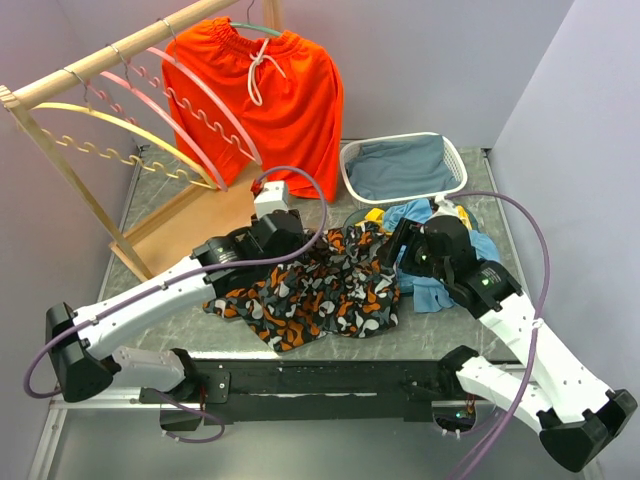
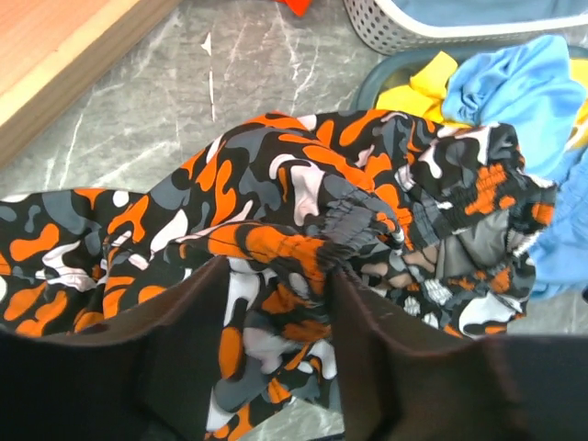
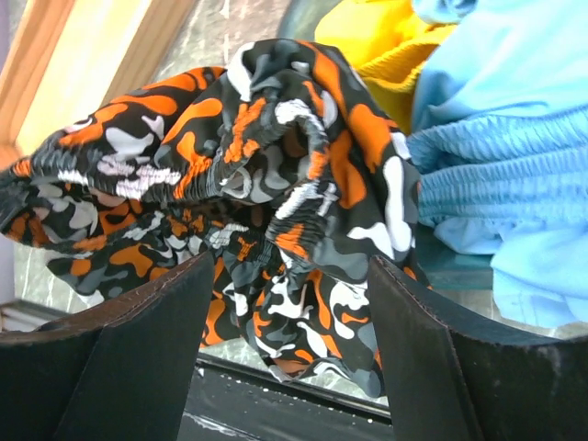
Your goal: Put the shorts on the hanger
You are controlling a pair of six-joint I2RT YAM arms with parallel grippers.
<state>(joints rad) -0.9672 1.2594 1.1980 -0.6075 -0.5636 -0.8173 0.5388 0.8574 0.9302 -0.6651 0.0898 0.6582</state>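
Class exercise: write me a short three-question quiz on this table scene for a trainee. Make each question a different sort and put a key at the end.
1. True or false: the camouflage shorts already hang on a pink hanger.
2. Multiple choice: what hangs on the wooden rack from a green hanger? A) plain orange shorts B) a yellow shirt C) a white towel.
3. Short answer: what lies between the open fingers of the right gripper?
Key: 1 false, they lie crumpled on the table; 2 A; 3 the camouflage shorts.
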